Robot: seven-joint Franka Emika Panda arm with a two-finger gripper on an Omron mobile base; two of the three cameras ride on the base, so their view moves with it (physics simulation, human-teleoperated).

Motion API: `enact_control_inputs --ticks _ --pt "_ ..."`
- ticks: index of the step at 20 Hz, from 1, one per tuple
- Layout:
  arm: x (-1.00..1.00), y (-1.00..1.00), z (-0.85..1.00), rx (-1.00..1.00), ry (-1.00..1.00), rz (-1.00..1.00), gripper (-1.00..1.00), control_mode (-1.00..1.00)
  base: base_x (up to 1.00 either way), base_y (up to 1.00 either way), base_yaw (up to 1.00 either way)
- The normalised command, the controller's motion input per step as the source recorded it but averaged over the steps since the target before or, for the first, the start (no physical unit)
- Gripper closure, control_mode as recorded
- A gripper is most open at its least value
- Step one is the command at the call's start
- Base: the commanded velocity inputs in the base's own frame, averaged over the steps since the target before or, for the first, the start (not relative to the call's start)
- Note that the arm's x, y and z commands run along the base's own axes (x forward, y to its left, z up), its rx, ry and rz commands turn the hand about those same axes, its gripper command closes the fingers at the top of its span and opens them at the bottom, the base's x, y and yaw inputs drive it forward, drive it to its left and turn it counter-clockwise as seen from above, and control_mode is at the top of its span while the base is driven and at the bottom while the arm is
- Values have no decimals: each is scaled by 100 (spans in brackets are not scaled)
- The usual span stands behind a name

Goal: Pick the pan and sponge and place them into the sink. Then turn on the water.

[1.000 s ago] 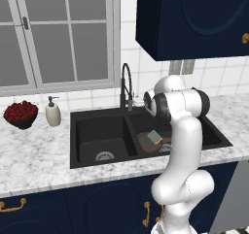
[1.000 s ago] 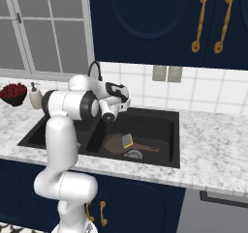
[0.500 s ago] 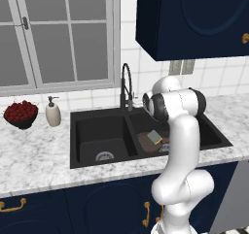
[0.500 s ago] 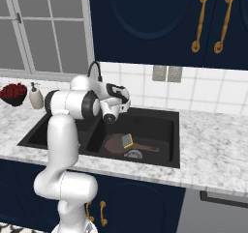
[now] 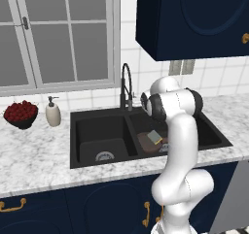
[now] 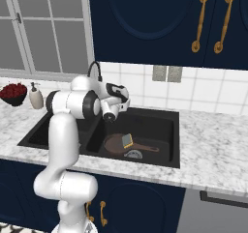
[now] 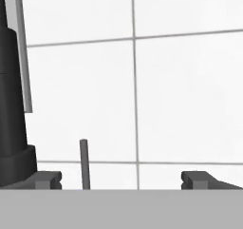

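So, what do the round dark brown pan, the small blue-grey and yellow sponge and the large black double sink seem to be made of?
Round dark brown pan: probably coated metal, with a dull, even surface and a thin handle. Small blue-grey and yellow sponge: seemingly foam, two soft-looking layers, lying on the pan. Large black double sink: matte black, without shine; stone composite or coated metal, the look leaves it open.

faucet (image 7: 12, 104) close left, thin lever (image 7: 85, 164) ahead, right clear

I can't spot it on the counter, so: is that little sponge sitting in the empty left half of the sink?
No, the sponge rests on the pan in the right basin of the sink.
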Motion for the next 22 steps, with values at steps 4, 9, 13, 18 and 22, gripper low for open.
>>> enact_control_inputs --ticks 4,9,13,18,22 --pt "11 4 0 0 0 0 -100 -100 0 0 0" --pt "23 5 0 0 0 0 -100 -100 0 0 0" --pt "18 9 0 0 0 0 -100 -100 0 0 0" --pt "2 14 0 0 0 0 -100 -100 0 0 0" --pt "6 2 0 0 0 0 -100 -100 0 0 0"
